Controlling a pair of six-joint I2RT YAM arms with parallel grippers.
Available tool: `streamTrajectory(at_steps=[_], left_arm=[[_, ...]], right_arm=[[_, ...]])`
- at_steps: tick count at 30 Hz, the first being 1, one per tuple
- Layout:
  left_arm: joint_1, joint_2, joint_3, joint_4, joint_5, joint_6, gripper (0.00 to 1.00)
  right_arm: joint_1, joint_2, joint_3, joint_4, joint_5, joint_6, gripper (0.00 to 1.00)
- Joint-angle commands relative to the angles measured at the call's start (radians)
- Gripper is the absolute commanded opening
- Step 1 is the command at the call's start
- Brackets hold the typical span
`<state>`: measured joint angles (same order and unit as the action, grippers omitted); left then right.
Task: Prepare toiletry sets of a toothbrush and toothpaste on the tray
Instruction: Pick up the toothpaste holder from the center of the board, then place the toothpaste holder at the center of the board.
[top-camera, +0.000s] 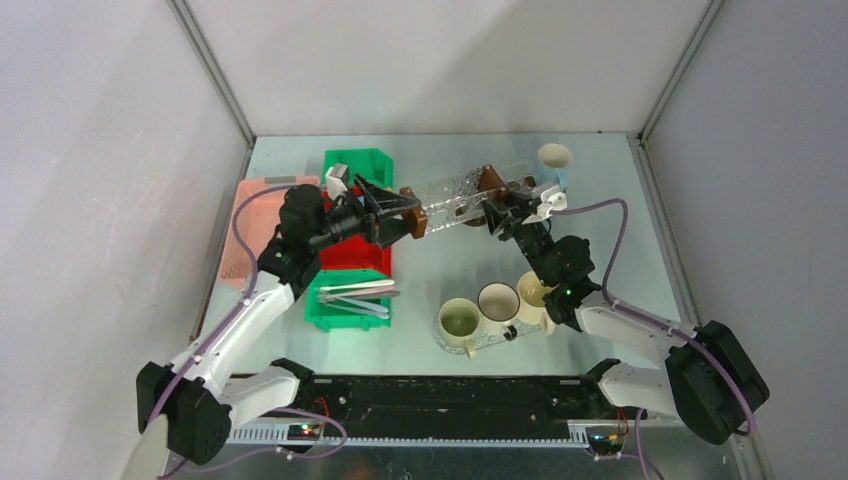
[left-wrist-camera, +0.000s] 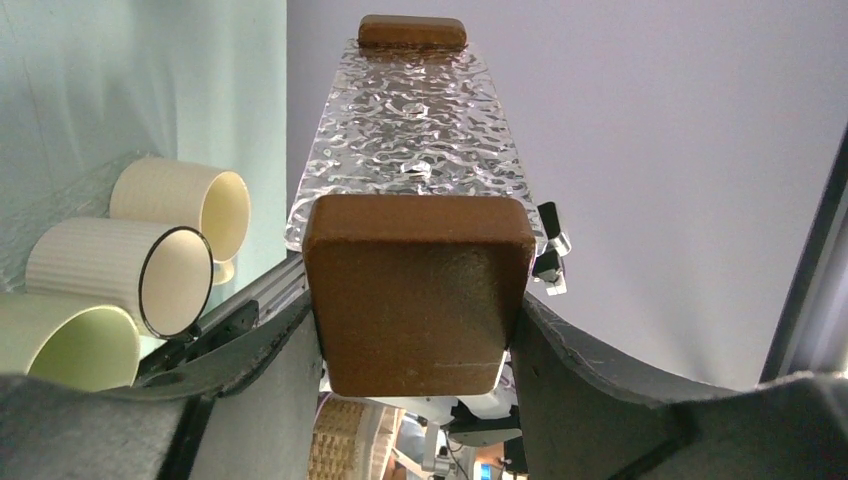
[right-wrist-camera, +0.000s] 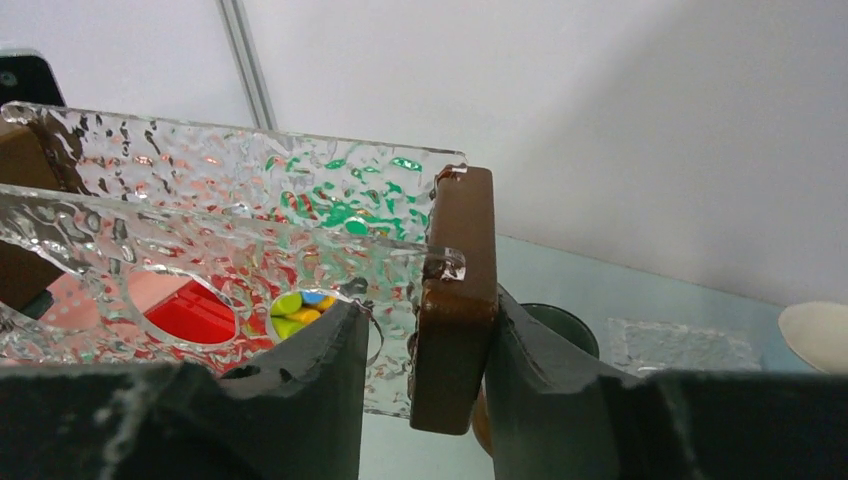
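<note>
The left arm (top-camera: 228, 338) and the right arm (top-camera: 640, 330) share one build: smooth white link shells set between bulky matt black joint housings; each ends below in a large rounded black base block (top-camera: 190, 415); a lilac cable (top-camera: 237, 230) loops along the left arm, and a second cable (top-camera: 600, 203) of the same colour runs along the right; a small green light (top-camera: 567, 293) glows on a black joint of the right arm; the left gripper (left-wrist-camera: 415, 330) and the right gripper (right-wrist-camera: 425, 340) have dark, nearly black fingers (right-wrist-camera: 310, 390) with a coarse, grainy surface and curved inner edges.
</note>
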<state>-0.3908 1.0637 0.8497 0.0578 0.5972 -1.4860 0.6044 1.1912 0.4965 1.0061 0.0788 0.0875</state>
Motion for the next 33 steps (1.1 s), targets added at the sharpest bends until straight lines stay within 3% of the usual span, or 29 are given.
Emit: streamTrajectory(at_steps=[1,4,9,14,18,19,24,33], left_arm=[[-0.008,-0.047,0.0,0.02,0.026,0.026,0.05],[-0.009,-0.05,-0.005,-0.024,-0.005,0.066,0.18],[-0.003,-0.04,-0.028,-0.044,-0.033,0.102,0.63],[0.001,-0.015,0.019,-0.182,-0.097,0.239,0.95],[0.007,0.0,0.087,-0.307,-0.174,0.378,1.0],[0.007,-0.001,0.132,-0.366,-0.242,0.446,1.0],[0.008,-0.029,0.214,-0.484,-0.397,0.669,1.0],[0.008,-0.154,0.203,-0.554,-0.718,1.077,1.0]], right_arm=[[-0.004,-0.053,0.027,-0.041,0.032,-0.04,0.05],[-0.003,-0.122,0.027,-0.167,0.051,-0.06,0.0],[-0.003,-0.245,0.046,-0.373,0.092,-0.116,0.0],[-0.002,-0.319,0.113,-0.659,0.131,-0.143,0.0],[-0.003,-0.344,0.188,-0.879,0.168,-0.137,0.0],[-0.003,-0.343,0.235,-1.008,0.191,-0.126,0.0],[-0.004,-0.291,0.343,-1.235,0.212,-0.081,0.0],[-0.057,-0.065,0.542,-1.507,0.134,-0.012,0.0]])
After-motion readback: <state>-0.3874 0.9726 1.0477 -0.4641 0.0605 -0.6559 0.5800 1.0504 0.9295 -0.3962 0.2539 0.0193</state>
